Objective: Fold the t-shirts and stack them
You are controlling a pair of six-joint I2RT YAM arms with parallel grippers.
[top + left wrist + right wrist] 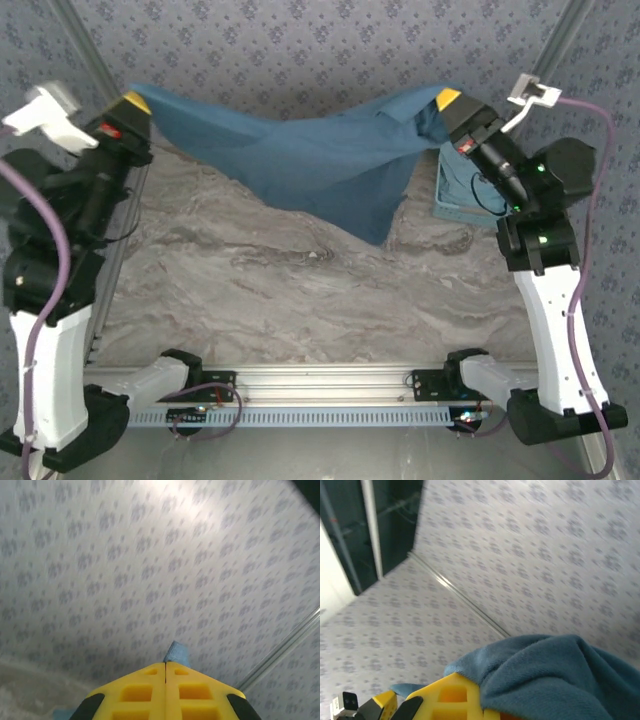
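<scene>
Hanging above the marbled table [300,300], the dark teal-blue t-shirt [310,165] sags limp, light and likely slippery, slung between your left gripper [137,103] and right gripper [448,99], each clenched on an upper edge. Take it deep at hems; thin pinches may slip.

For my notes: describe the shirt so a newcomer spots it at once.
Above the marbled table, between the raised arms, the dark teal-blue t-shirt hangs from left tool to right tool. Unlike the rigid blue basket nearby, it is soft cloth.
</scene>
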